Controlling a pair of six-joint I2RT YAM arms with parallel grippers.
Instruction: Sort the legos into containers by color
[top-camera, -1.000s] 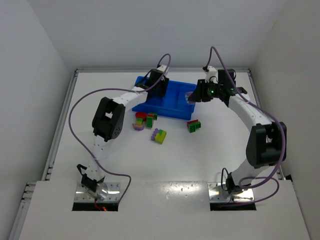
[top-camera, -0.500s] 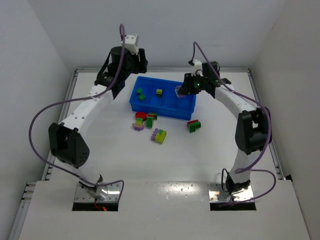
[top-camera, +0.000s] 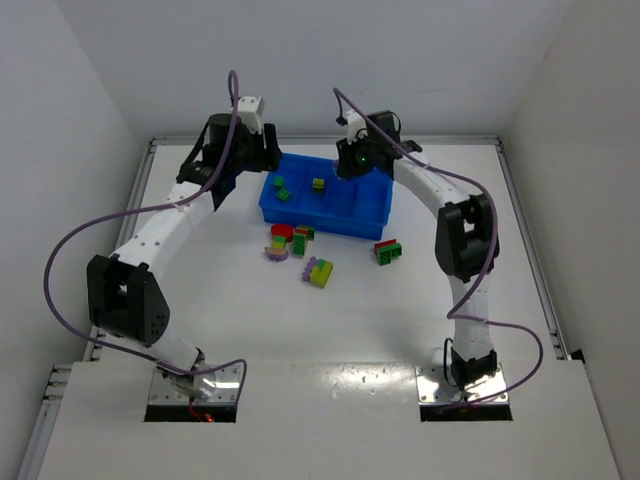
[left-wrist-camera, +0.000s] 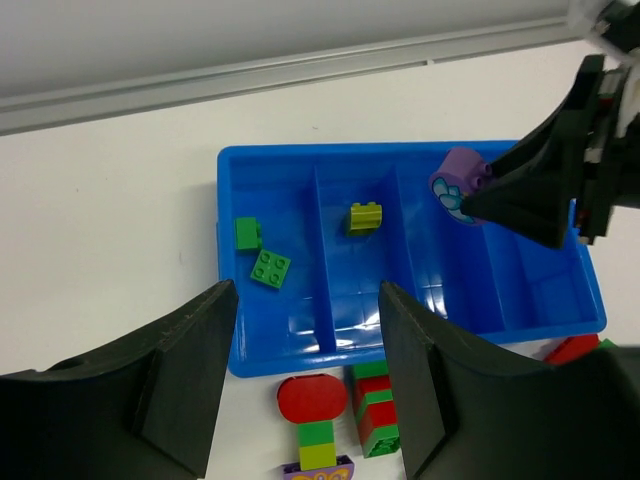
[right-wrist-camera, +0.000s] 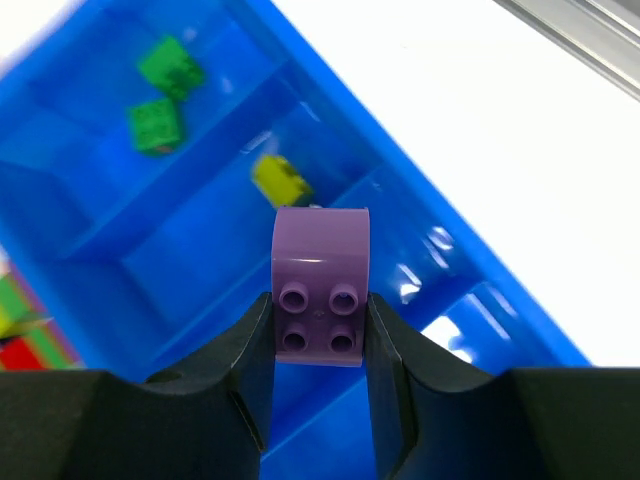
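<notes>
My right gripper (right-wrist-camera: 320, 330) is shut on a purple brick (right-wrist-camera: 320, 285) with a rounded top. It hangs above the blue tray (right-wrist-camera: 400, 190), beside the compartment with a yellow-green brick (right-wrist-camera: 280, 180). The left wrist view shows that purple brick (left-wrist-camera: 458, 185) over the third compartment from the left. Two green bricks (left-wrist-camera: 271, 268) lie in the leftmost compartment. My left gripper (left-wrist-camera: 305, 380) is open and empty, raised near the tray's left end (top-camera: 222, 180). Multicolour clusters (top-camera: 282, 243) (top-camera: 319, 271) (top-camera: 388, 251) sit on the table in front of the tray (top-camera: 330, 225).
A red rounded piece on a green and yellow-green stack (left-wrist-camera: 312, 397) lies just in front of the tray's front wall (left-wrist-camera: 300, 355), next to a red-green stack (left-wrist-camera: 375, 415). White walls and a metal rail (top-camera: 150, 200) border the table.
My left arm has pulled back from over the tray and risen at its left end, jaws wider. My right gripper has carried the purple brick leftward along the tray.
</notes>
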